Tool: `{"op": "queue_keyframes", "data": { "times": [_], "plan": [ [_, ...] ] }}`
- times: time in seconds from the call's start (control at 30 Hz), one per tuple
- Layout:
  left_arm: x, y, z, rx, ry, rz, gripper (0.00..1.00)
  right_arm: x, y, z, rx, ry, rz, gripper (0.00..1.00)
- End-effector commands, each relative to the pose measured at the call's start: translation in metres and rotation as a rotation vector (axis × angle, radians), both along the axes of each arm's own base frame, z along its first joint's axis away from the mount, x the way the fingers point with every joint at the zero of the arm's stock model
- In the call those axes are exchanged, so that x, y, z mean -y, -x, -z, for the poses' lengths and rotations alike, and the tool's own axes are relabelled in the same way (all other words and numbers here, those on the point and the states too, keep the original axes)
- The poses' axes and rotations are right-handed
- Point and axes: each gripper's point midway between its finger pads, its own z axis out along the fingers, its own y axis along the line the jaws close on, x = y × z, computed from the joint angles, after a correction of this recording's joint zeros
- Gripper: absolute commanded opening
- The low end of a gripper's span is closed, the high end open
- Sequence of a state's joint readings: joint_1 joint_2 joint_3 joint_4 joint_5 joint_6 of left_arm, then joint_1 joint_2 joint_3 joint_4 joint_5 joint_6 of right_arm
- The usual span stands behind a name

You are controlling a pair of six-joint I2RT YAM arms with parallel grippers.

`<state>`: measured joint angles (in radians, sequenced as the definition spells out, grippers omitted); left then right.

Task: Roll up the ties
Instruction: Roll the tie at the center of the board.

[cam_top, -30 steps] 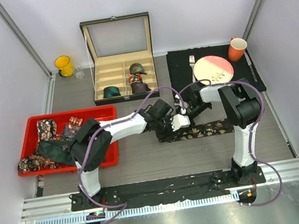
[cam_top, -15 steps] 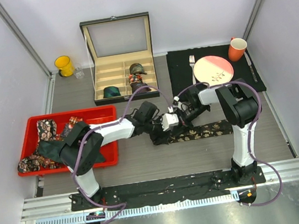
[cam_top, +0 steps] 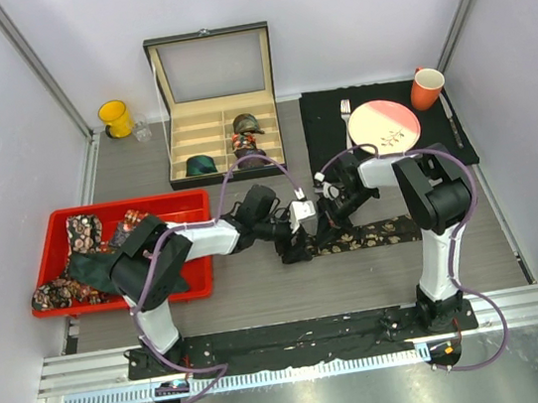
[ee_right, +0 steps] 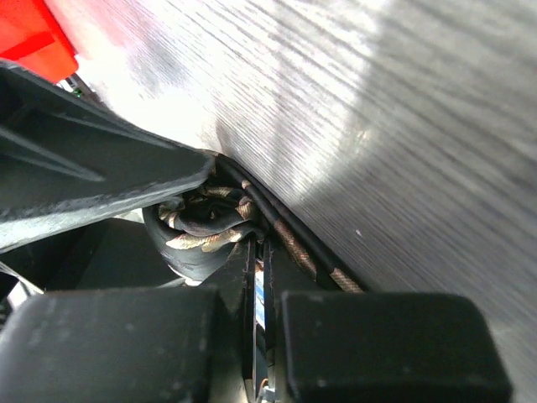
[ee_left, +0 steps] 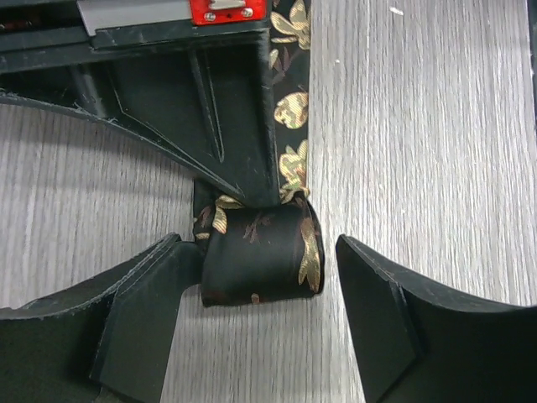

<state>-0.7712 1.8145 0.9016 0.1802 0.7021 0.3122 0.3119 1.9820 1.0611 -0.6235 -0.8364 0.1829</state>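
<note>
A dark tie with beige floral print (cam_top: pixel 374 234) lies flat across the table's middle. Its left end is rolled into a small coil (cam_top: pixel 296 250). In the left wrist view the coil (ee_left: pixel 256 256) sits between the open jaws of my left gripper (ee_left: pixel 260 252), with the left finger (ee_left: pixel 151 294) touching or nearly touching it and the right finger apart. My right gripper (cam_top: pixel 325 226) is shut, with its fingertips (ee_right: pixel 260 252) pressed down against the strip right behind the coil (ee_right: pixel 197 227). More ties lie in the red bin (cam_top: pixel 53 232).
An open compartment box (cam_top: pixel 175 160) holding rolled ties stands at the back. A black mat (cam_top: pixel 323 119) at the back right carries a plate, fork, knife and an orange cup (cam_top: pixel 426 89). A yellow mug (cam_top: pixel 115 118) stands at the back left.
My left gripper has opened wider, and its open jaws now flank the coil. My right gripper has shifted slightly left and stays low on the tie.
</note>
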Motion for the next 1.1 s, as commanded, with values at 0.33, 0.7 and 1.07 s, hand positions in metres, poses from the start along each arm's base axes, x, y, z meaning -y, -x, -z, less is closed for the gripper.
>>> {"op": "queue_keyframes", "data": {
  "times": [0.33, 0.7, 1.07],
  "plan": [
    [0.013, -0.002, 0.023, 0.033, 0.046, -0.068, 0.6, 0.058, -0.02, 0.074, 0.221, 0.427, -0.052, 0.01],
    [-0.025, 0.004, 0.034, 0.166, -0.247, -0.043, 0.27, 0.025, -0.041, 0.055, 0.247, 0.279, -0.022, 0.01],
    [-0.046, 0.007, 0.055, 0.146, -0.495, -0.053, 0.12, 0.028, -0.043, -0.027, 0.147, 0.001, 0.044, 0.32]
  ]
}}
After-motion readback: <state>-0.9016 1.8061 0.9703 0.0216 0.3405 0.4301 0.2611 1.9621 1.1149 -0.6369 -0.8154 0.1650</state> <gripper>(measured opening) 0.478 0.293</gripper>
